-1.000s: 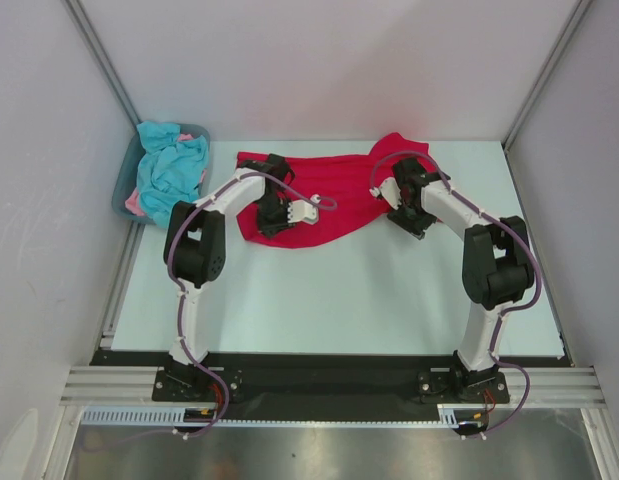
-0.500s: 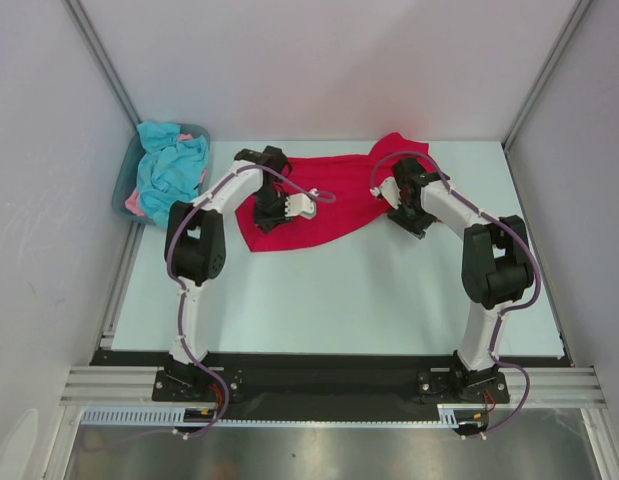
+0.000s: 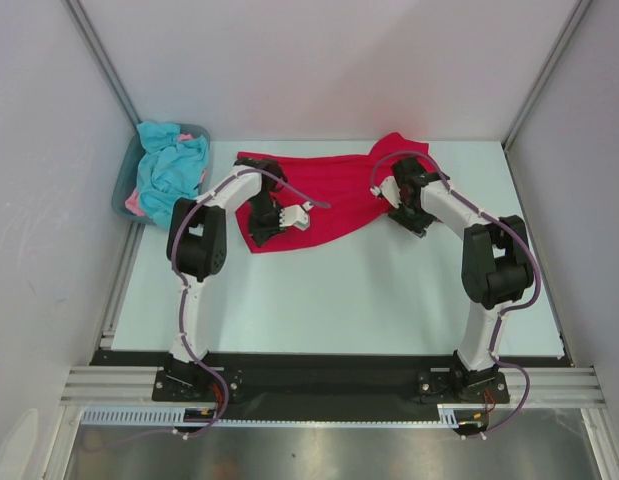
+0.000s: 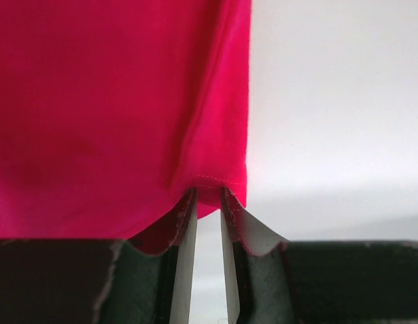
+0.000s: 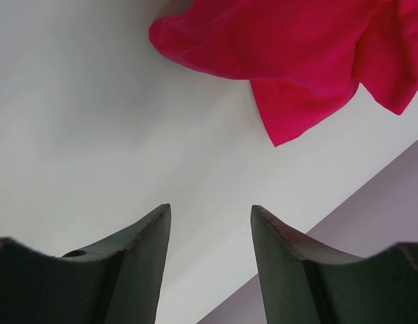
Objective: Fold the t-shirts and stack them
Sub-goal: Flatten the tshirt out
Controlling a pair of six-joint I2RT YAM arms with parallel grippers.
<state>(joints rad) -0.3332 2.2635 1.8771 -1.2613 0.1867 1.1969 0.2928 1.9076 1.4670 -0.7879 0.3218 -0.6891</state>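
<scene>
Left tool (image 4: 207, 197) closing on the hem edge of the crimson soft-cloth t-shirt (image 3: 344, 208) laid out on the far pale worktop (image 3: 339, 290), probably to pull a fold; right tool (image 5: 210, 223) spread, empty, beside its sleeve.

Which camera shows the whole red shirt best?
The top external view: almost the whole red t-shirt shows, spread on the table. The left wrist view shows only a part with its edge at the still-open left gripper; the right wrist view shows just a corner beyond the open right gripper.
</scene>
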